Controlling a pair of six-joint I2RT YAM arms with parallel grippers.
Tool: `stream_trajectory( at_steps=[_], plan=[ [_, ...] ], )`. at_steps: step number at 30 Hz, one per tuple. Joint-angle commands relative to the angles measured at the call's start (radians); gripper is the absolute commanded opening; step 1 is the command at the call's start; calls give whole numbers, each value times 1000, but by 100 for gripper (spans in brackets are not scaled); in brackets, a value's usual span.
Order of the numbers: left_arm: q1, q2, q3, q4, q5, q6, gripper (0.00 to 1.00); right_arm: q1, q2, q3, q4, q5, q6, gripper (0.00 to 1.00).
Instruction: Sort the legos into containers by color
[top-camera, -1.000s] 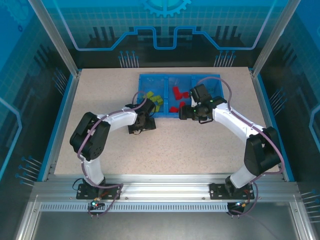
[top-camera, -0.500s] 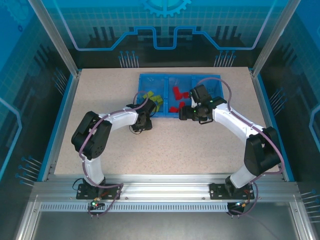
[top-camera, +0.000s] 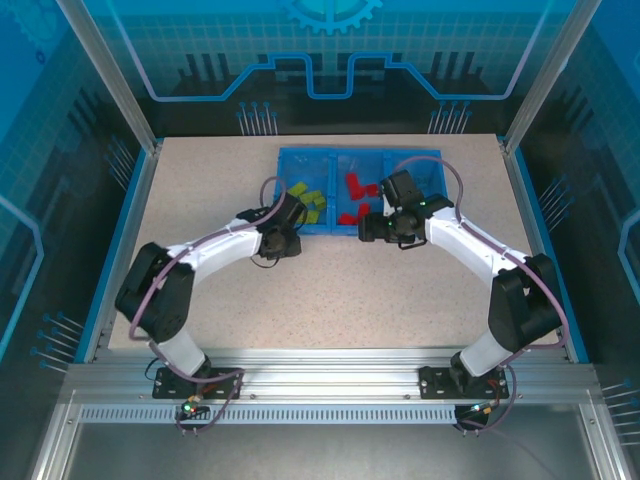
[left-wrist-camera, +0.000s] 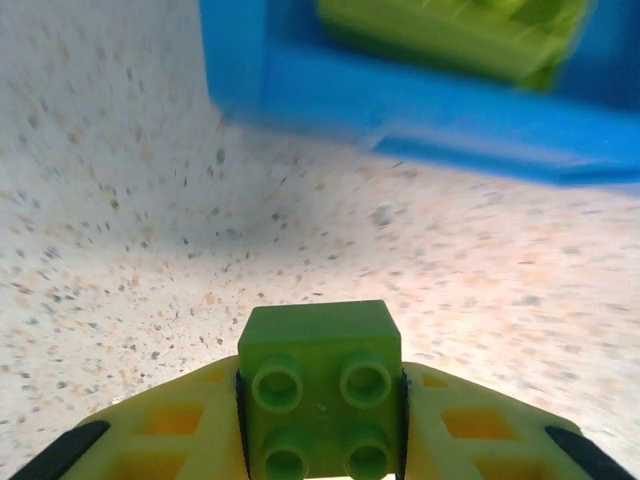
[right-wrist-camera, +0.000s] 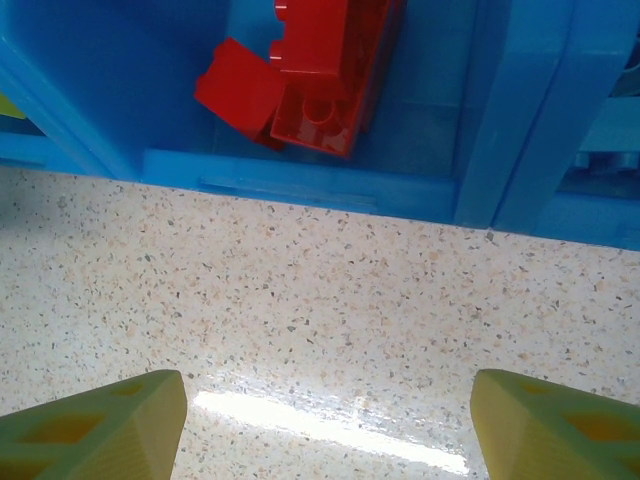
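Observation:
My left gripper is shut on a lime green lego, studs facing the camera, just short of the blue tray's near wall. From above, the left gripper sits at the tray's front left corner. Lime green legos lie in the left compartment, red legos in the middle one. My right gripper is open over bare table in front of the tray, with red legos beyond the tray's near wall. Seen from the top, the right gripper is at the front of the middle compartment. Light blue legos are hidden by the right arm.
The tray stands at the back centre of the speckled table. A raised blue rim borders the table on the left and right. Both arms curve inward from their bases at the near edge.
My left gripper has closed on the green lego and lifted it straight up. The right arm has barely moved.

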Motion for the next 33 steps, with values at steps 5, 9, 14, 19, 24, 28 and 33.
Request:
stream_trajectory(
  at_steps=[5,9,14,19,24,28,33],
  plan=[
    [35,44,262,-55,-13,150,37,-9,-55,-43,5,4,10,76],
    [74,165,395,-84,43,178,44,-12,-103,-84,4,25,-2,77],
    [97,241,468,-95,74,154,62,-29,-177,-140,16,39,-37,79],
    [98,213,448,-96,55,117,99,-63,-285,-211,46,77,-72,82],
    [95,53,311,-28,8,117,99,-123,-413,-302,93,129,-125,85],
    [95,-92,176,6,-97,188,99,-180,-520,-414,178,228,-231,86],
    [107,-268,-86,161,-269,351,99,-233,-627,-629,463,321,-408,90]
  ],
)
